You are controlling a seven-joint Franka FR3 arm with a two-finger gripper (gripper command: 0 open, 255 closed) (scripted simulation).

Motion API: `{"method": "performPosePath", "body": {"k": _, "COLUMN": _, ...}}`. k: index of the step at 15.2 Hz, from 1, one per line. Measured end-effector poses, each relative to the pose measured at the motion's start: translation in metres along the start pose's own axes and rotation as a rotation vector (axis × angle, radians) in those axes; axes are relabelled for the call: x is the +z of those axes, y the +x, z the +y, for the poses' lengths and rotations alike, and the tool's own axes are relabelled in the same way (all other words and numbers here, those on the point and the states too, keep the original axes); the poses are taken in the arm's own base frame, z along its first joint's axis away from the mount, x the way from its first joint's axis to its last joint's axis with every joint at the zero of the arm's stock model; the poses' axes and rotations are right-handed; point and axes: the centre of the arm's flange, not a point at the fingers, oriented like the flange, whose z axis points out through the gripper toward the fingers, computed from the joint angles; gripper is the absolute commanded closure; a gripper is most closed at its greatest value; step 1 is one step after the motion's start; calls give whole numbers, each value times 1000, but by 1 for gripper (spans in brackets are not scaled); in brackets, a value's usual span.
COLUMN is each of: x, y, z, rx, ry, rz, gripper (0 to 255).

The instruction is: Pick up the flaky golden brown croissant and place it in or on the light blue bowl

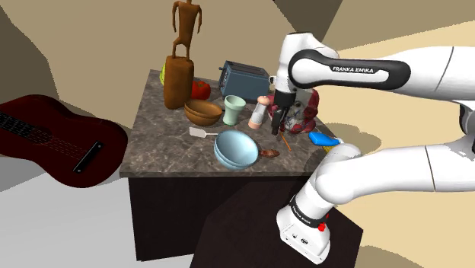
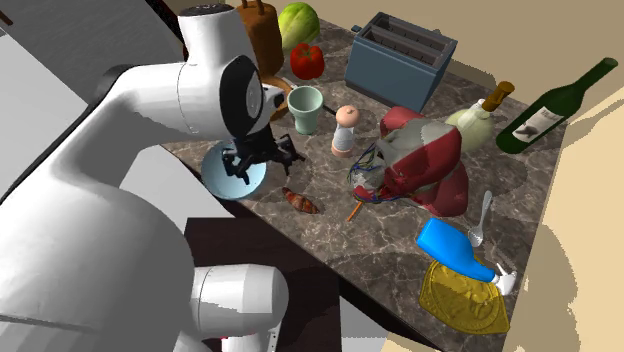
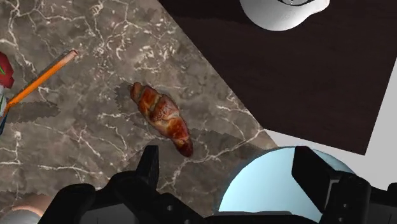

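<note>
Shoulder view: pincer (image 1: 278,122) high over the worktop (image 1: 156,145), croissant (image 1: 269,153) at the near edge, just beside the bowl (image 1: 235,148) on the shoulder view's right. Second exterior view: croissant (image 2: 301,201) flat on the worktop, apart from the pincer (image 2: 262,160), toward the second exterior view's right. Wrist view: fingers (image 3: 151,162) wide apart, empty; croissant (image 3: 161,116) beyond one finger, off the midline, long axis slanting across the gap. Likely needed: sideways shift, wrist twist, then descent.

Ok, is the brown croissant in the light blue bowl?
No, the brown croissant lies on the marbled countertop beside the round light blue bowl.
</note>
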Motion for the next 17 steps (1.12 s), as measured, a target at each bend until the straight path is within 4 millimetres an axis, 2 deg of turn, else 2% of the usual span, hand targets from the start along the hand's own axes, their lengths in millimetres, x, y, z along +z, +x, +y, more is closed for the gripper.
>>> {"method": "performPosePath", "body": {"k": 6, "x": 72, "y": 14, "z": 30, "rx": -261, "ry": 21, "rz": 1, "gripper": 0}}
{"method": "performPosePath", "body": {"k": 10, "x": 117, "y": 32, "z": 53, "rx": -432, "ry": 36, "rz": 0, "gripper": 0}}
{"method": "performPosePath", "body": {"k": 13, "x": 141, "y": 41, "z": 57, "rx": -495, "ry": 39, "rz": 2, "gripper": 0}}
{"method": "performPosePath", "body": {"k": 17, "x": 162, "y": 41, "z": 58, "rx": -504, "ry": 39, "rz": 3, "gripper": 0}}
